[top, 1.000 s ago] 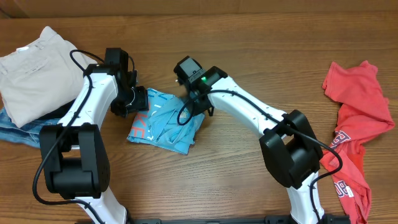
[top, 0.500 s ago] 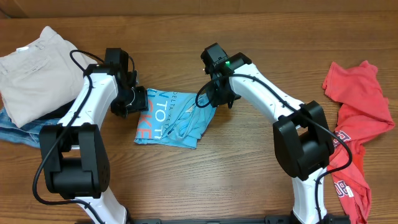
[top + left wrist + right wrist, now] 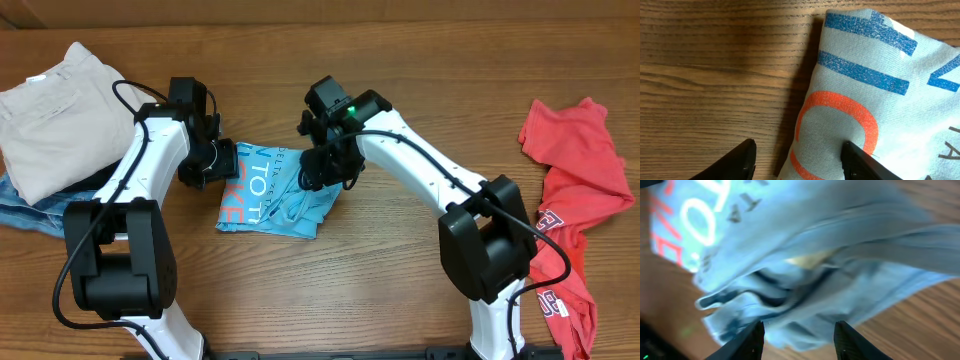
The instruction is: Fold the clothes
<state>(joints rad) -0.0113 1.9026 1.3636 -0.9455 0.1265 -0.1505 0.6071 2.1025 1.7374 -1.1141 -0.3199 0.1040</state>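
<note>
A sky-blue T-shirt point(image 3: 268, 200) with white and red letters lies partly folded on the table, its right side bunched. My left gripper point(image 3: 208, 163) is open at its left edge. In the left wrist view the gripper point(image 3: 799, 150) straddles that edge of the shirt point(image 3: 880, 95), one finger over wood, the other on the cloth. My right gripper point(image 3: 322, 170) hovers open over the rumpled right part. The right wrist view is blurred; the gripper point(image 3: 799, 327) holds nothing above the shirt's folds point(image 3: 815, 255). A red T-shirt point(image 3: 575, 200) lies crumpled at the far right.
Folded beige trousers point(image 3: 55, 110) rest on a piece of denim point(image 3: 25, 215) at the far left. Bare wooden table point(image 3: 400, 300) shows in front of the blue shirt and between it and the red one.
The right gripper pulled the blue shirt's right side out to the right, opened and let it go, then moved back left over it. The left gripper stayed in place.
</note>
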